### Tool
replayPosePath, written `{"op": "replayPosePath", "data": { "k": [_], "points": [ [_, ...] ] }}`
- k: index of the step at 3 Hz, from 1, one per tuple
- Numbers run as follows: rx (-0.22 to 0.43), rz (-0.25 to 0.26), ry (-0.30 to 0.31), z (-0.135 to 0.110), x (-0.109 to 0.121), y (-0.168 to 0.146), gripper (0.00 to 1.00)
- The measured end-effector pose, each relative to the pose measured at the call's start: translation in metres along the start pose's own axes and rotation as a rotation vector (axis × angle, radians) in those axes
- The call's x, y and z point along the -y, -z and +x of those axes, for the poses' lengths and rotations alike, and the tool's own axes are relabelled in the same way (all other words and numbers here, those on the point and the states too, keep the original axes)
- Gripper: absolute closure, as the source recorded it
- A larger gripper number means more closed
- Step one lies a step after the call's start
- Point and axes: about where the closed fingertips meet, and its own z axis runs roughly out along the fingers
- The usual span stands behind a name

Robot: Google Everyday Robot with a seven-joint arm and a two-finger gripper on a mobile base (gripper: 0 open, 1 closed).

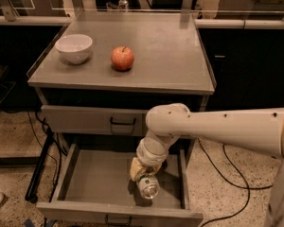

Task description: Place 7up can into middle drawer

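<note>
The middle drawer (92, 181) is pulled open below the cabinet top, its grey floor showing. My gripper (143, 173) reaches down into the drawer at its right side and is shut on the 7up can (148, 186), a silver can whose end faces the camera. The can is low over the drawer floor near the front right; I cannot tell whether it touches the floor. My white arm (217, 129) comes in from the right.
A white bowl (74, 48) and a red apple (122, 57) sit on the cabinet top (170, 56). The shut upper drawer (80, 119) with a black handle is above the open one. Cables lie on the floor at left and right.
</note>
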Motion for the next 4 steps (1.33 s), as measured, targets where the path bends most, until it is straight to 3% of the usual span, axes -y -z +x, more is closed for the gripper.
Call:
{"op": "replayPosePath", "data": {
  "k": [1, 3, 4],
  "points": [
    [0.000, -0.047, -0.018, -0.010, 0.000, -0.013, 1.00],
    [-0.002, -0.070, -0.047, -0.008, 0.001, -0.027, 1.00],
    [0.031, -0.062, -0.098, -0.015, 0.014, -0.036, 1.00]
  ]
}}
